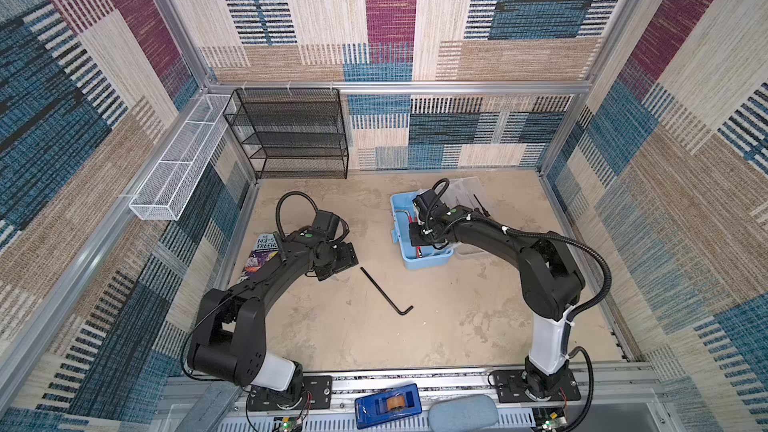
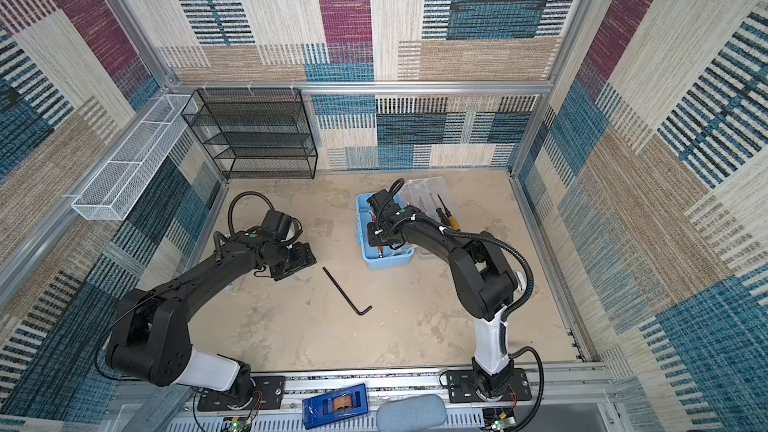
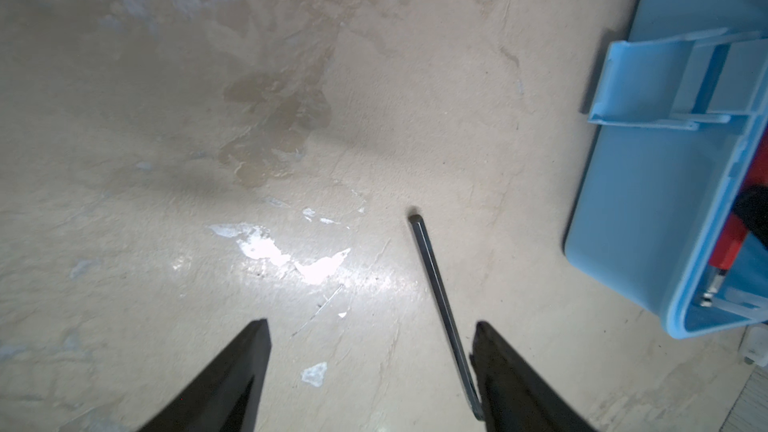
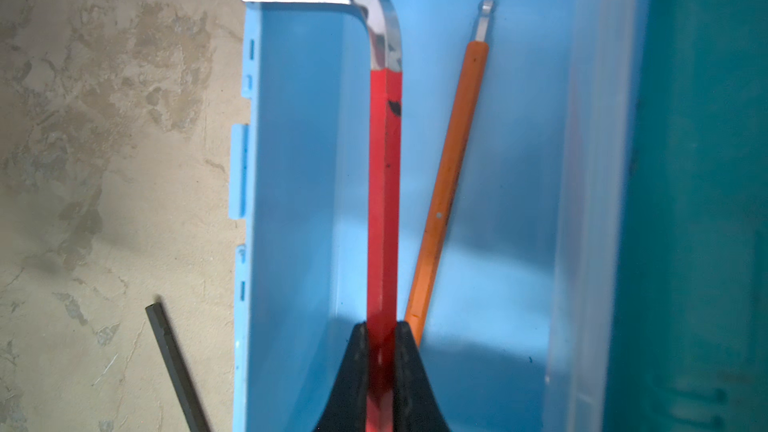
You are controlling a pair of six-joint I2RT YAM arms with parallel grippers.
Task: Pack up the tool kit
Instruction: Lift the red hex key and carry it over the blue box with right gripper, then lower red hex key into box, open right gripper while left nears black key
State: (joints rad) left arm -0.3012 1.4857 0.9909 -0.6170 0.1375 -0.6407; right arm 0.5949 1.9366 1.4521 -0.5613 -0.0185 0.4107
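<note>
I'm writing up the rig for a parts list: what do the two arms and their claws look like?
The left arm and right arm: glossy black, white lowest segment, green dot near the wrist, black ribbed cable looping alongside. The left claw and right claw: two tapering matte-black fingers each.

In both top views my right arm point(image 1: 490, 230) hides most of the pale blue case's point(image 1: 428, 263) inside. In a top view my left arm point(image 1: 282, 272) covers half the book point(image 1: 266, 243). Left wrist view: the black hex key's point(image 3: 432, 272) bend sits behind my left gripper point(image 3: 371, 322).
</note>
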